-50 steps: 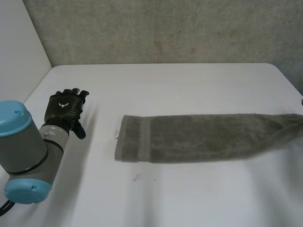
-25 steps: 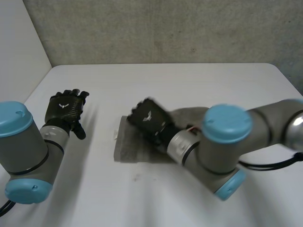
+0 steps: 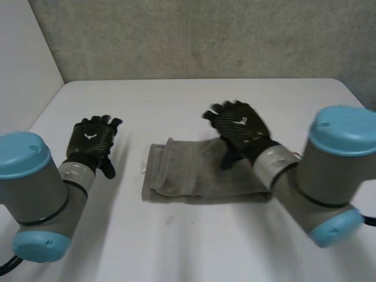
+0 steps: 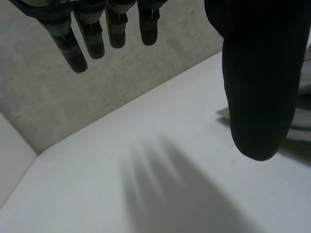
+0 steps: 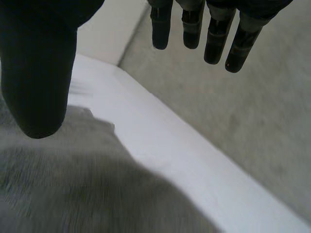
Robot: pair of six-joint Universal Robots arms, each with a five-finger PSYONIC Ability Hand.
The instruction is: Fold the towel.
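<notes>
Towel (image 3: 194,176) lies across the middle of the white bench (image 3: 176,100), doubled over on itself into a short grey-green rectangle. The upper layer ends just short of the lower layer's end, which faces the left arm, and its edge there is rumpled, with one corner poking up. A small white tag (image 3: 144,168) sticks out from that lower end. The opposite end of the towel runs behind the right wrist, so its edge is partly hidden.

The right robot hand (image 3: 238,124) is above the half of the towel nearer its own arm, palm down. Its fingers (image 5: 214,29) are straight and spread, and its thumb (image 5: 39,63) points down over the cloth. It is released and grasps nothing. In the right wrist view the towel (image 5: 97,189) spreads beneath the palm, with a strip of bare bench (image 5: 160,145) and the grey wall (image 5: 243,107) beyond the fingertips.

The left robot hand (image 3: 91,140) is over bare bench, beside the tagged end of the towel and apart from it. Its fingers (image 4: 90,34) are straight, its thumb (image 4: 257,73) is extended, and it too is released and holds nothing. In the left wrist view the towel's end (image 4: 303,114) lies just past the thumb.
</notes>
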